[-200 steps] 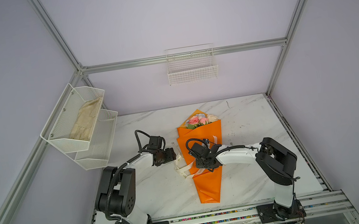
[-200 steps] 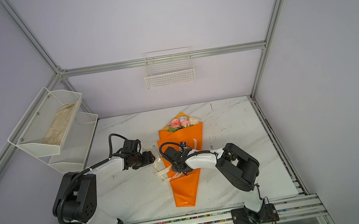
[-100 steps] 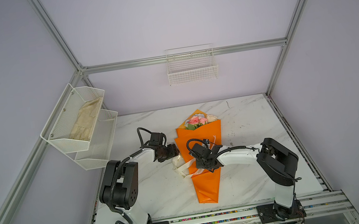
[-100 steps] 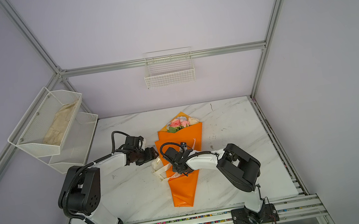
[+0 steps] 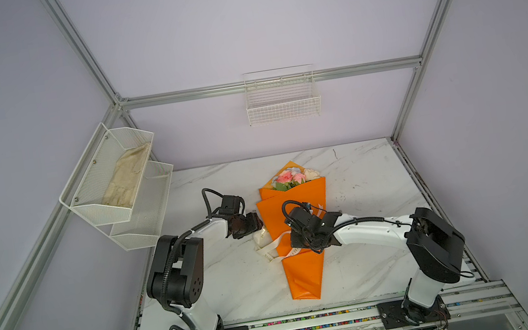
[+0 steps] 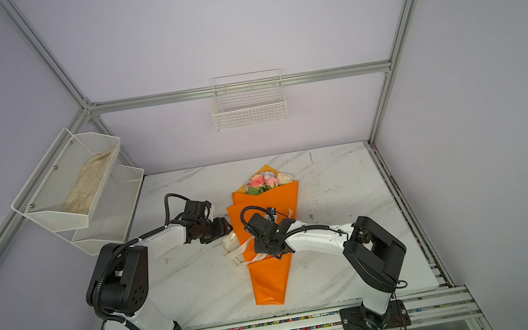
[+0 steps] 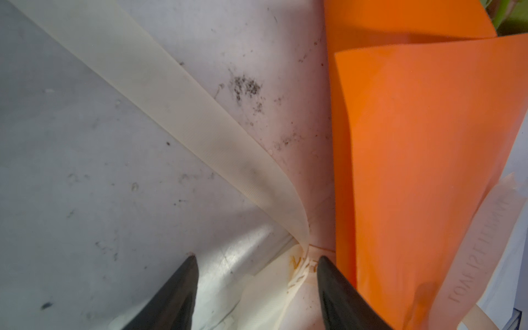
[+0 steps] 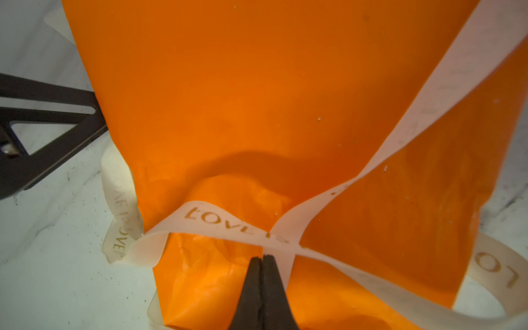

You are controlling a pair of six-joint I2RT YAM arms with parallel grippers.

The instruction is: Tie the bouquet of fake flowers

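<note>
The bouquet of fake flowers (image 5: 303, 270) (image 6: 270, 278) lies on the marble table in an orange paper cone. Its pink and cream blooms (image 5: 294, 177) point toward the back wall. A cream lettered ribbon (image 8: 223, 223) (image 5: 269, 246) crosses over the cone's narrow part. At that crossing my right gripper (image 8: 262, 257) (image 5: 294, 247) is shut, its tips pinching the ribbon's edge. My left gripper (image 7: 255, 258) (image 5: 257, 222) (image 6: 227, 228) stands open at the cone's left edge. A bunched stretch of ribbon (image 7: 300, 274) lies between its fingers, and another strand (image 7: 200, 128) runs away across the table.
A white mesh shelf (image 5: 83, 200) holding a pale cloth (image 5: 126, 176) hangs on the left wall. On the back wall sits a wire basket (image 5: 283, 108). Bare marble (image 5: 366, 193) spreads to the right of the bouquet. An aluminium rail (image 5: 314, 321) bounds the front.
My left gripper has moved right to the bouquet's left edge and its jaws have narrowed. My right gripper has shut at the ribbon crossing.
</note>
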